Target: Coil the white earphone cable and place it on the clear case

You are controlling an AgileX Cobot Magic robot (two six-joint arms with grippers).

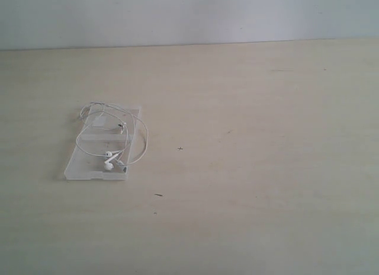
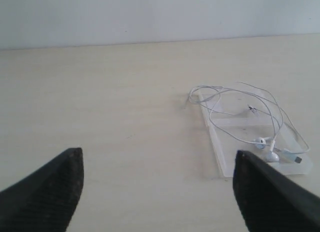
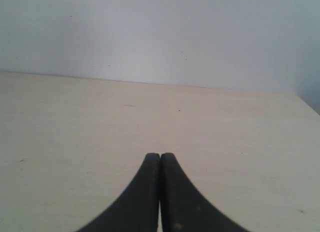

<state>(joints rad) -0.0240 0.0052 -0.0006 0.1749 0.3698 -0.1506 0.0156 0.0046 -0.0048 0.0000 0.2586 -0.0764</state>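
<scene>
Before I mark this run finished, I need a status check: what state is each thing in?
white earphone cable: loosely coiled, resting on the clear case, loops spilling over its edge.
clear case: opened flat on the table.
left gripper: open, empty.
right gripper: shut, empty.

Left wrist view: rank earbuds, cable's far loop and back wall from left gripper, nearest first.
From the open left gripper:
1. Small white earbuds, on the flat clear plastic case's near end.
2. Far loop of the thin white earphone cable, at the case's far end.
3. Pale back wall, beyond the table's far edge.
</scene>
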